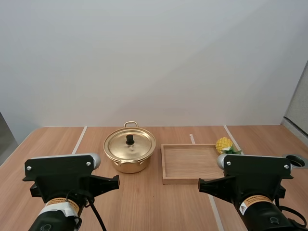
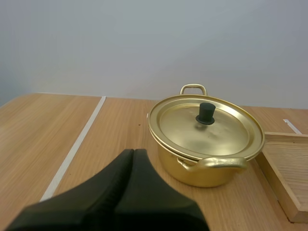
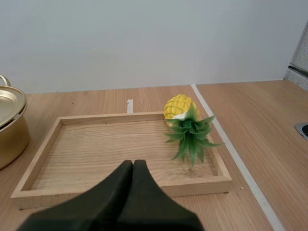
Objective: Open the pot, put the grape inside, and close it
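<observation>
A gold pot (image 1: 126, 164) stands at mid-table with its lid (image 1: 137, 146) on, black knob (image 1: 130, 139) upright. Right of it lies a wooden tray (image 1: 164, 166). A small yellow toy pineapple (image 1: 224, 144) with green leaves lies at the tray's far right corner. In the left wrist view, my left gripper (image 2: 134, 152) is shut on nothing, a short way in front of the pot (image 2: 192, 168) and its lid (image 2: 178, 125). In the right wrist view, my right gripper (image 3: 133, 162) is shut on nothing just before the tray's near rim (image 3: 202, 185), with the pineapple (image 3: 177, 106) beyond it.
White tape lines run along the wooden table, one left of the pot (image 1: 79, 139) and one right of the tray (image 3: 240, 163). A round grey hole (image 1: 294, 160) sits near the table's right edge. A pale wall stands behind the table.
</observation>
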